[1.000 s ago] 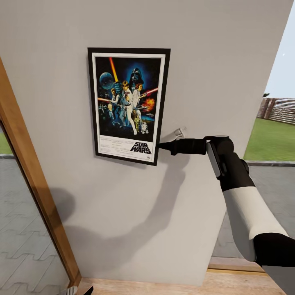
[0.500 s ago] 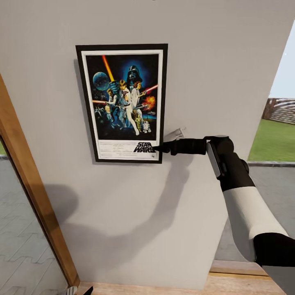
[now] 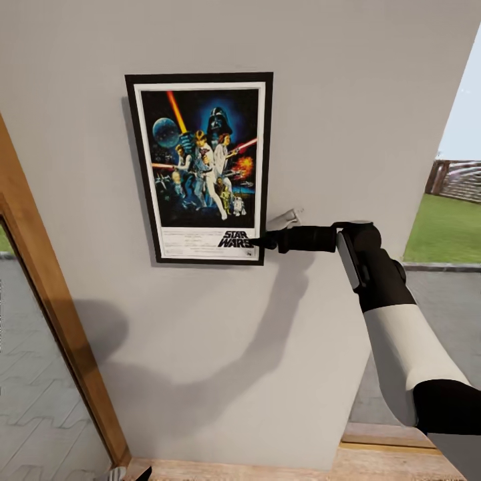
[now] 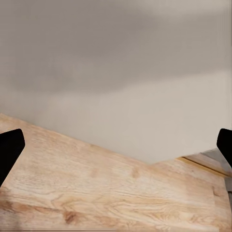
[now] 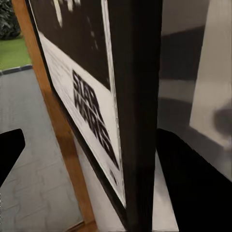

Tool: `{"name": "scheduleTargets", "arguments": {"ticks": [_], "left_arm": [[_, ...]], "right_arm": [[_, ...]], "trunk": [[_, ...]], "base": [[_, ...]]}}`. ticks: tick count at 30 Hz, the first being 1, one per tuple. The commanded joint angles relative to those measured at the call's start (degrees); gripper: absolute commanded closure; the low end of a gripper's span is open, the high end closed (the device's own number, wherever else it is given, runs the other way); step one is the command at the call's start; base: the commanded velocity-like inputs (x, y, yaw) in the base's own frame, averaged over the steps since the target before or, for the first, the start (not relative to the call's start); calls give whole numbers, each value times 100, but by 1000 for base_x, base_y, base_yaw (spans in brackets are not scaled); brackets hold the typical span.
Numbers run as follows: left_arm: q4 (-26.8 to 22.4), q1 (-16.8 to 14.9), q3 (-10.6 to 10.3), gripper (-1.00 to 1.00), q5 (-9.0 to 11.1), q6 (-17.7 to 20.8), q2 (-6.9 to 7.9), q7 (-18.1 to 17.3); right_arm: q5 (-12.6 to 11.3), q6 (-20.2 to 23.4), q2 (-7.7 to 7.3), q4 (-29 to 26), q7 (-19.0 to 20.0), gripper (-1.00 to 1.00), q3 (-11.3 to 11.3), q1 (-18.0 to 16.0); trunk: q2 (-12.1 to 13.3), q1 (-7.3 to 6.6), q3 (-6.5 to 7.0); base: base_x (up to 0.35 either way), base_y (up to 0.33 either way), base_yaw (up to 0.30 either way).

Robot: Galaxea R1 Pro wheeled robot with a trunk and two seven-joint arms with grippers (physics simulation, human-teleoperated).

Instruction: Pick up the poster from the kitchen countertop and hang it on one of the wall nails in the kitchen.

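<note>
My right hand [image 3: 257, 242] is at the poster's [image 3: 200, 167] lower right corner, by the black logo. From the right wrist view the frame's edge runs between the two fingers, one dark finger [image 5: 193, 183] behind the frame against the wall and the other well off to the print side, so the jaws look fairly wide around the edge rather than pinched on it; I cannot say for sure whether either pad is touching. My left hand [image 4: 116, 150] hangs low over a wooden floor [image 4: 96, 193], its fingertips spread wide with nothing between them.

The poster sits upright and square against the light-grey wall [image 3: 334, 100], high up and left of my right arm, between a wooden door frame [image 3: 53, 314] on the left and the open view of grass on the right. I can see a small pale wall hook beside my right hand; it is just right of the frame's lower corner, not hidden by it.

I judge the poster to be light, flat and stiff, with a thin frame that offers little to pinch. Held by one low corner it will want to pivot and swing, so any grip belongs on the frame edge, not the printed face. If it is hanging now, the risk is dragging it off the hook as I draw the hand clear, so I would open fully and back straight out.
</note>
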Motion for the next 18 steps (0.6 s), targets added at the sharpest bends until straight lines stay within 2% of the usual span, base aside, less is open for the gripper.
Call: {"name": "scheduleTargets", "arguments": {"ticks": [1,5,9,15,16,18], "left_arm": [[4,-2,-48,-100,37,-33,1,-10],[4,-2,-48,-100,35,-35,1,-9],[4,-2,-48,-100,39,-36,1,-12],[4,-2,-46,-100,41,-36,8,-13],[4,-2,-47,-100,41,-36,8,-13],[4,-2,-47,-100,42,-36,9,-13]], "right_arm": [[15,25,-3,-3,14,-100,4,-2],[-8,9,-3,-25,27,-100,4,14],[-20,-42,-5,-150,51,-100,4,234],[-32,-457,-16,-822,132,-100,4,1146],[-29,-591,-25,-1011,265,-100,-2,1573],[-26,-755,-36,-1094,370,-100,-6,1887]], "trunk": [[-5,0,-3],[-5,0,-3],[-5,0,-3],[-5,0,-3],[-5,0,-3],[-5,0,-3]], "base": [[-211,0,0],[-220,0,0],[-72,0,0],[-17,0,0],[-4,0,0],[-3,0,0]]}}
